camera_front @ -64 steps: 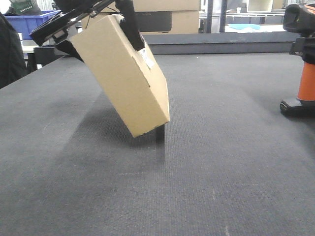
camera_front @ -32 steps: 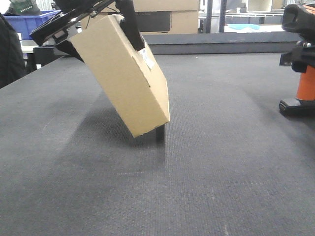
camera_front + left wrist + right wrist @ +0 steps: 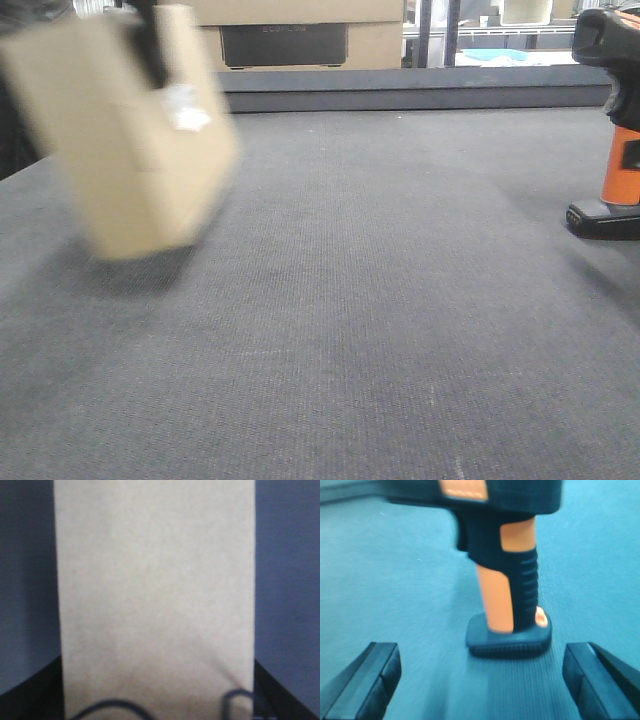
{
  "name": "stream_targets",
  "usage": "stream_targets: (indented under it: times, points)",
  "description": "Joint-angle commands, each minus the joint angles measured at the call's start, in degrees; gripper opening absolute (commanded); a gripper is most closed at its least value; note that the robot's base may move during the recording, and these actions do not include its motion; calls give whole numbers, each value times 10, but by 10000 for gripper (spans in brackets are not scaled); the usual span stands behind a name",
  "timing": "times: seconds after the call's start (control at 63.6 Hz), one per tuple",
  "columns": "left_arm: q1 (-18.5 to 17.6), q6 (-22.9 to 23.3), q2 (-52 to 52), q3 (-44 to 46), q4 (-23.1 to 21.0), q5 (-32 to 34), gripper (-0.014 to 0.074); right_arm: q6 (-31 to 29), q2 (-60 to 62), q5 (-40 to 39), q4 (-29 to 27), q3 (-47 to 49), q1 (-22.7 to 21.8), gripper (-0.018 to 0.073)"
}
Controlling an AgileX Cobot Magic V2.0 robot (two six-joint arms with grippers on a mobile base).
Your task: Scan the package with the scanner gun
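The package (image 3: 130, 160) is a tan box, blurred by motion, hanging just above the mat at the left of the front view with its white label (image 3: 185, 110) facing right. My left gripper (image 3: 157, 700) is shut on the package (image 3: 155, 590), which fills the left wrist view; dark fingers (image 3: 30, 700) show at the bottom corners. The scanner gun (image 3: 620, 130), black head and orange handle, stands upright on its flat base at the far right edge. My right gripper (image 3: 480, 680) is open, its fingers (image 3: 365, 680) wide apart, with the scanner gun (image 3: 507, 590) standing just ahead of them, untouched.
Everything sits on a dark ribbed mat (image 3: 380, 300). A raised dark ledge (image 3: 420, 95) runs along the back edge. Behind it stands a larger cardboard box with a dark panel (image 3: 290, 40), and shelving shows at the back right.
The package has swung fast to the left and turned more upright in my left gripper. The black gripper part seen beside the scanner's handle now shows lower, at the right edge of the front view.
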State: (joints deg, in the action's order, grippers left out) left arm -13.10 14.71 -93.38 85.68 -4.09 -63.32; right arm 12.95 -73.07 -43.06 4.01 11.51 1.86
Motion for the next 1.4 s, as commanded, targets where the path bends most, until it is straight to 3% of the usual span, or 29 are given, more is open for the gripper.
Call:
stream_targets:
  times: [0.0, 0.126, 0.456, 0.535, 0.834, 0.975, 1.086, 1.385]
  points:
    - [28, -30, 16, 3, 51, -40, -111, 1, 46, 18, 7, -10, 0, 566]
    - [52, -30, 14, -11, 117, -48, -111, 1, 94, 49, 7, -10, 0, 566]
    - [61, -37, 14, -54, 105, 1, -102, 1, 130, 63, 7, -10, 0, 566]
    - [61, -39, 14, -55, 104, 5, -32, 1, 130, 66, 7, -10, 0, 566]
    - [61, -39, 14, -55, 104, 29, 369, 1, 130, 67, 7, -10, 0, 566]
    - [61, -39, 14, -55, 110, 28, 482, 1, 130, 67, 7, -10, 0, 566]
    - [61, -39, 14, -55, 111, 27, 512, 1, 130, 67, 7, -10, 0, 566]
    - [61, -36, 85, -32, 110, 23, 493, 1, 130, 67, 7, -10, 0, 566]
